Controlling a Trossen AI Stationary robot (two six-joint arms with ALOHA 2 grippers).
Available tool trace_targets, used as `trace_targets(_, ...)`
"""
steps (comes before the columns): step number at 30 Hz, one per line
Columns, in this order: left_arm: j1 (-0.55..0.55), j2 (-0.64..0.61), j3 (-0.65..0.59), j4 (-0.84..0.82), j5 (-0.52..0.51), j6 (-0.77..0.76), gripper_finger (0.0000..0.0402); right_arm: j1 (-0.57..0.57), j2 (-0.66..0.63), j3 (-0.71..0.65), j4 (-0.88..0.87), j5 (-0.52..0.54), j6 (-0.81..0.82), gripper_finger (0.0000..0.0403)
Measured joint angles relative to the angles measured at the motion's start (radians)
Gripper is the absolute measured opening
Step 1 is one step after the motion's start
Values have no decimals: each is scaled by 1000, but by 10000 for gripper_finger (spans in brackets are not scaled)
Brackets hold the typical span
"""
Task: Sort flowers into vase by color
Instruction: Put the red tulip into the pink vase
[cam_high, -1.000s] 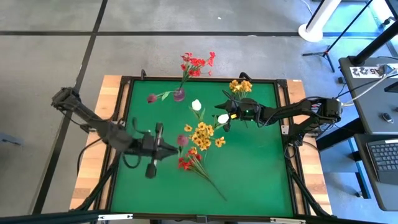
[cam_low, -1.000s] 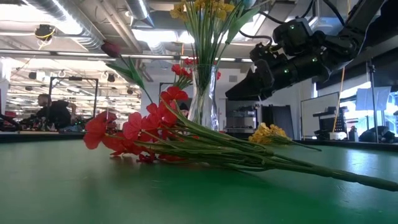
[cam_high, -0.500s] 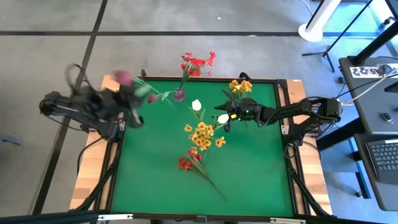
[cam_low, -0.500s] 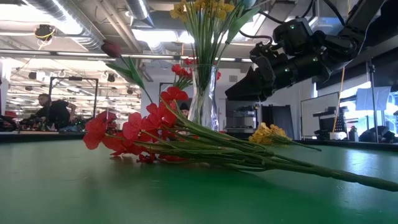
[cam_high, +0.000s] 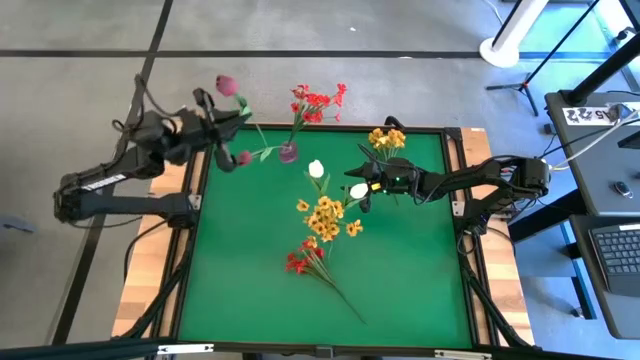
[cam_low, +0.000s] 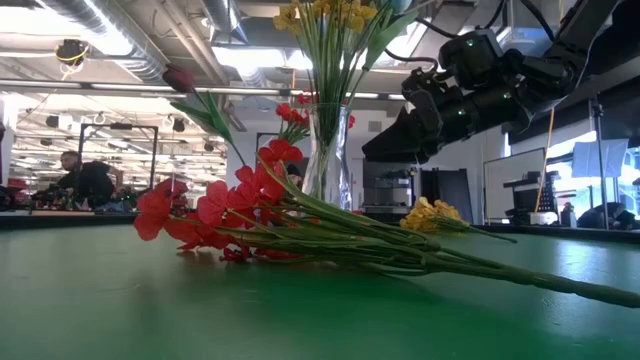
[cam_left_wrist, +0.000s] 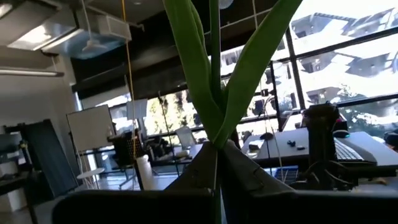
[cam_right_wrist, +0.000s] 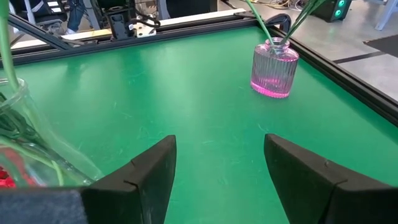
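We look down on the green table (cam_high: 400, 280), framed by a dark rim, with both arms reaching in from its sides. The left gripper (cam_high: 213, 128) is raised at about ten o'clock, over the table's far left corner, its fingers (cam_left_wrist: 205, 168) clamped on the green stem of a dark red tulip flower (cam_high: 227, 85) whose bud hangs beyond the table edge. The right gripper (cam_high: 366, 187) hovers at about two o'clock, just beside a white bud (cam_high: 358, 191); its fingers (cam_right_wrist: 152, 168) stand apart with bare green table between them.

A small pink ribbed vase (cam_right_wrist: 274, 68) stands near the far edge at twelve o'clock, holding green stems, with red blossoms (cam_high: 318, 101) above it leaning past the rim and a dark bud (cam_high: 244, 157) trailing out toward ten o'clock. Yellow-orange blossoms (cam_high: 387, 138) lie loose at about one o'clock, close to the right arm.

A clear glass vase near the centre holds a second white bud (cam_high: 316, 169) and a yellow-orange spray (cam_high: 326, 215), and by it lies a loose red spray (cam_high: 300, 261) whose long stem runs toward five o'clock.

The near half of the table, from four to eight o'clock, is open but for the red spray. In the low view a person (cam_low: 88, 183) sits far behind the table.
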Motion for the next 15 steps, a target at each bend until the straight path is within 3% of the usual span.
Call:
trace_targets(7,278,56,-65,80,188,-100,0,0,0,0,-5,0,6,241)
trace_targets(15,549,93,-307,378,348,-270,0,0,0,0,-6,0,5,241)
